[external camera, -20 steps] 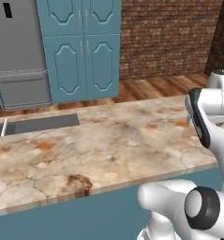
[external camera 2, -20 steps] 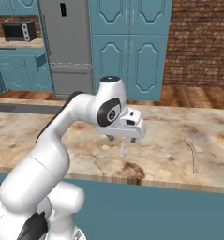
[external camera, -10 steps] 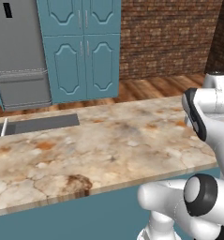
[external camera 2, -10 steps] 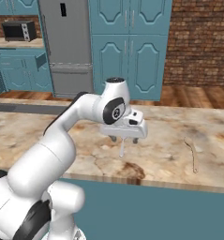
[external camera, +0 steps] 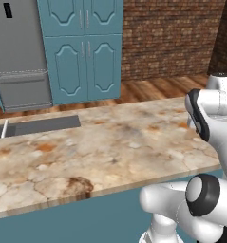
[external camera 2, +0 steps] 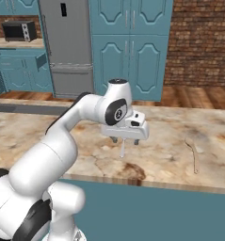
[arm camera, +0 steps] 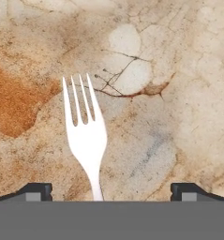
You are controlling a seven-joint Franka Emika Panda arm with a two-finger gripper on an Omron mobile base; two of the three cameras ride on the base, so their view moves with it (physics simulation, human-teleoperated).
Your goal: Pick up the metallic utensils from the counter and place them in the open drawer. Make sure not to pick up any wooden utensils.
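A: Left base view first. What's there?

B: The beige marbled stone counter (external camera: 110,147) with brown blotches, and the white arm's elbow at the right edge. That elbow is in much the same place as a second ago.

A: And the right base view?

B: The two-finger gripper (external camera 2: 125,140) hangs low over the counter, and a thin pale silver fork (external camera 2: 123,149) lies just under it. Over the last second the hand has crept forward and right, settling above that utensil. Further right lies a slim tan spoon-shaped utensil (external camera 2: 194,153), well apart; it looks wooden, so I'd leave it.

A: The hand view?

B: The pale shiny four-tined fork (arm camera: 86,137) lies flat on the stone, tines pointing away, its handle running down between the two dark fingertips (arm camera: 34,191).

A: Is it gripped?

B: No. The jaws stand spread wide, one each side, clear of the handle. The approach looks lined up; lowering and closing seems next, then the drawer.
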